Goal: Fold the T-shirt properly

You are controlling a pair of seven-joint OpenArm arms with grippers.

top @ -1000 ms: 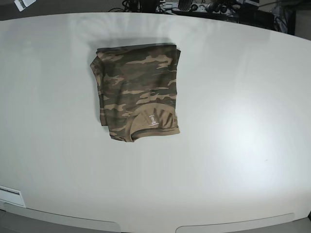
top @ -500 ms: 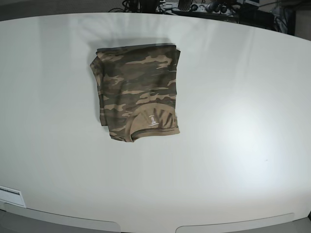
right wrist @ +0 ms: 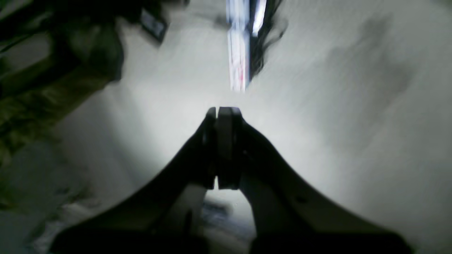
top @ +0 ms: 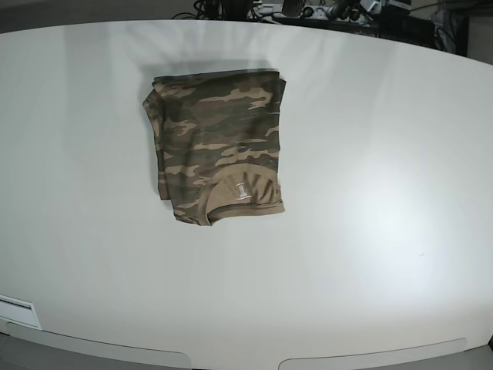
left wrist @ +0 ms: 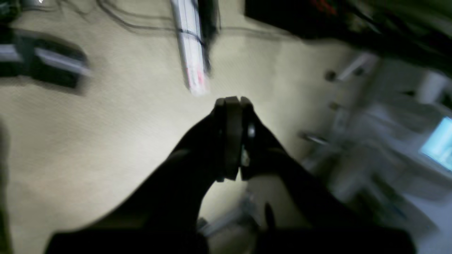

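Table, left stretch: the white table (top: 69, 231) is bare from its left rim up to the shirt, so an arm coming in from this side has clear space.

T-shirt: the T-shirt (top: 216, 142) lies folded into a compact rectangle, left of the table's centre and toward the far edge; the tan neck band (top: 245, 196) and small white label (top: 242, 190) sit at the near end, facing up.

Fold quality: the right and far edges look straight, while the left edge shows layers peeking out, with a small bulge at the far-left corner (a judgement from the base view only).

Step in hand: the fold looks essentially done. To finish well, I would only press or nudge the left edge square and avoid lifting any layer, since a pinch there could undo the stack.

Table, right stretch: wide open surface to the right of the shirt and toward the near rim, well away from the cables (top: 308, 11) beyond the far edge.

Right gripper: the right gripper (right wrist: 222, 111) is clenched with nothing between its pads; it is off the table and out of the base view, its own view blurred.

Left gripper: the left gripper (left wrist: 233, 100) is likewise pressed closed on nothing, pointing at carpeted floor (blurred too).
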